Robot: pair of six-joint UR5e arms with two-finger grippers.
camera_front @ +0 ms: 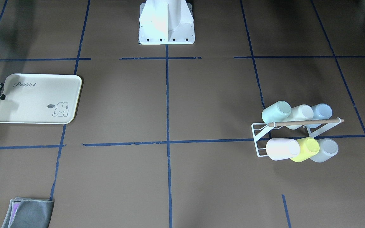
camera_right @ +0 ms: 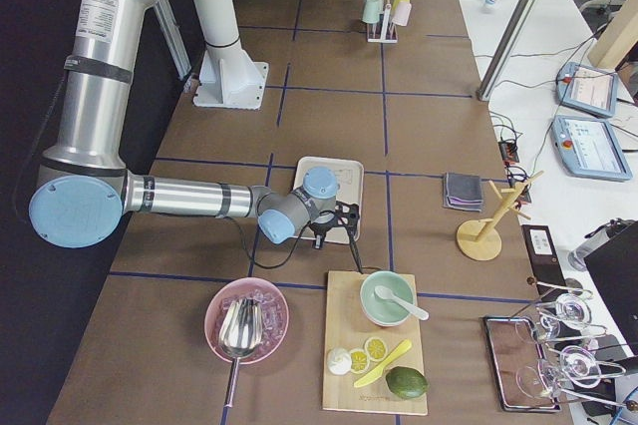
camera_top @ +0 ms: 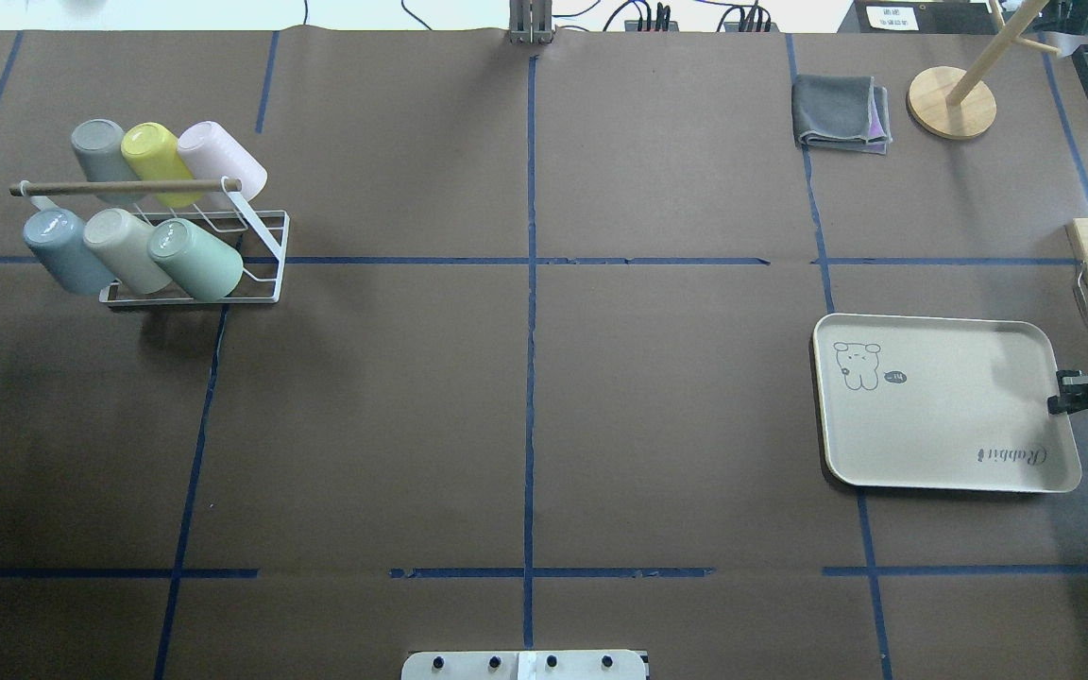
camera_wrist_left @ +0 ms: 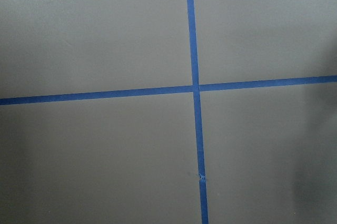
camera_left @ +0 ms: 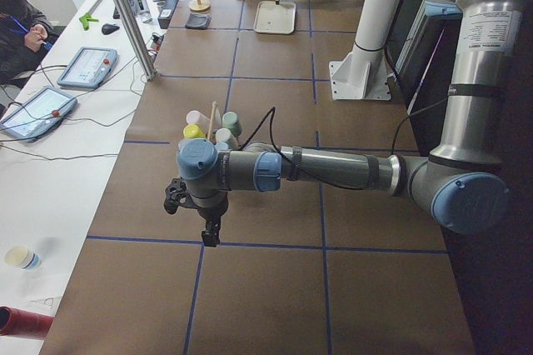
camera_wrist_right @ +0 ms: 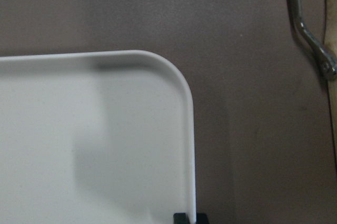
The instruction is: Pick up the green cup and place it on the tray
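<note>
Plastic, so pegged the green cup (camera_top: 195, 257) as light, stiff, bit slick; would've pinched across the sidewall near its base. Found it on the white wire rack (camera_top: 283, 255), robot-side row, well apart from the tray (camera_top: 960, 425). Sat base up, long axis tilted. Saw right gripper (camera_top: 1059, 393) nearly shut at the tray's rim; couldn't tell for left gripper (camera_left: 208, 234).

Yellow cup (camera_front: 306, 149) on wire rack (camera_front: 306, 122); folded grey cloth (camera_top: 837, 113) beside wooden stand (camera_top: 951, 102).
</note>
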